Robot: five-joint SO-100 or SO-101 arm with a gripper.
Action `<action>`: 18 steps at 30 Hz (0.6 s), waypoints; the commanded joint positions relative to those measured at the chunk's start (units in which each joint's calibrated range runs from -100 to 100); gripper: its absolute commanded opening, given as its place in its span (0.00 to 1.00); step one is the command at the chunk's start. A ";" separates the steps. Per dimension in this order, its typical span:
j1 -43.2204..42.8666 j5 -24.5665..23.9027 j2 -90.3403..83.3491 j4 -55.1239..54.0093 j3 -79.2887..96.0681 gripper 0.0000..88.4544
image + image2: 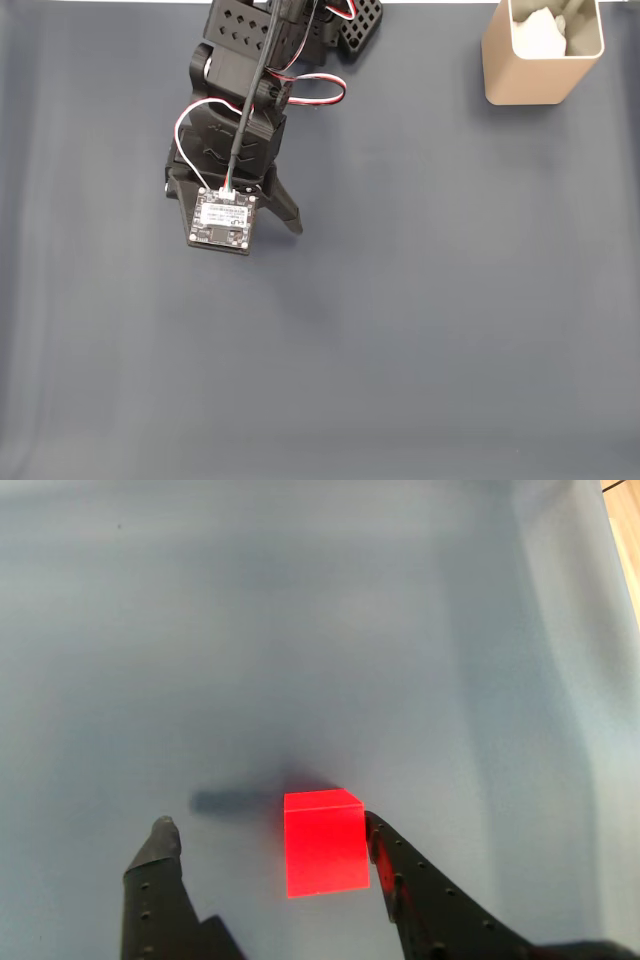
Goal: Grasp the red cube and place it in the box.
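In the wrist view the red cube (325, 844) sits on the grey-blue mat between the two black fingers of my gripper (268, 828). The jaws are open: the right finger (395, 865) touches the cube's right face, and the left finger (160, 855) stands well apart from it. In the fixed view my gripper (236, 214) points down at the mat left of centre, and the arm with its camera board hides the cube. The box (528, 82), beige with white stuff inside, stands at the top right corner, far from the gripper.
The arm's base and its red, white and black cables (300, 85) sit at the top centre of the fixed view. A pale wooden edge (625, 540) borders the mat at the wrist view's right. Grey-blue mat (420, 330) covers the table.
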 commanded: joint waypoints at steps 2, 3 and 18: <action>-0.24 -0.10 -1.47 0.26 -0.59 0.42; -0.24 0.10 -1.56 0.50 -0.59 0.40; -1.02 0.88 -1.56 3.62 -2.05 0.06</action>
